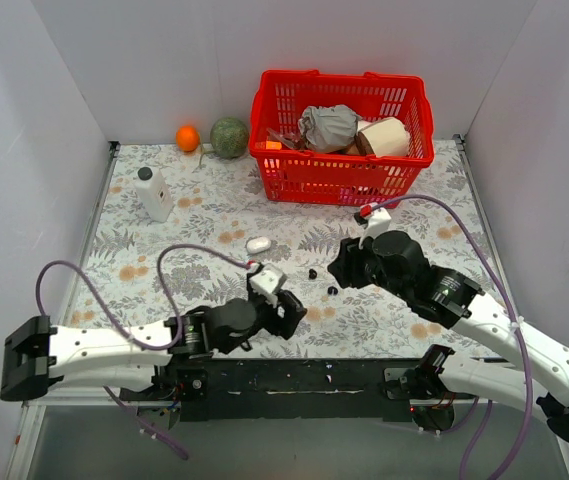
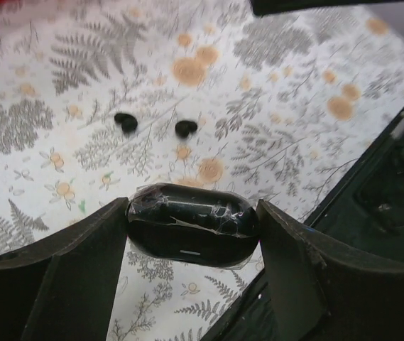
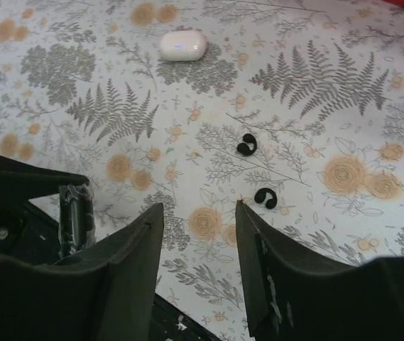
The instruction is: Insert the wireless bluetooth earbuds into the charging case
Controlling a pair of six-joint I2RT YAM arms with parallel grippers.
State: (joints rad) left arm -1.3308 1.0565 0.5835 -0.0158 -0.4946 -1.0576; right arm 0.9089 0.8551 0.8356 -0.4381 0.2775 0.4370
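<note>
Two earbuds, floral tablecloth, white walls

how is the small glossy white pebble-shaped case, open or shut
Shut: the small glossy white pebble-shaped case lies as one smooth closed shell, no cavity showing.

Lab test booth, white partition walls
</note>
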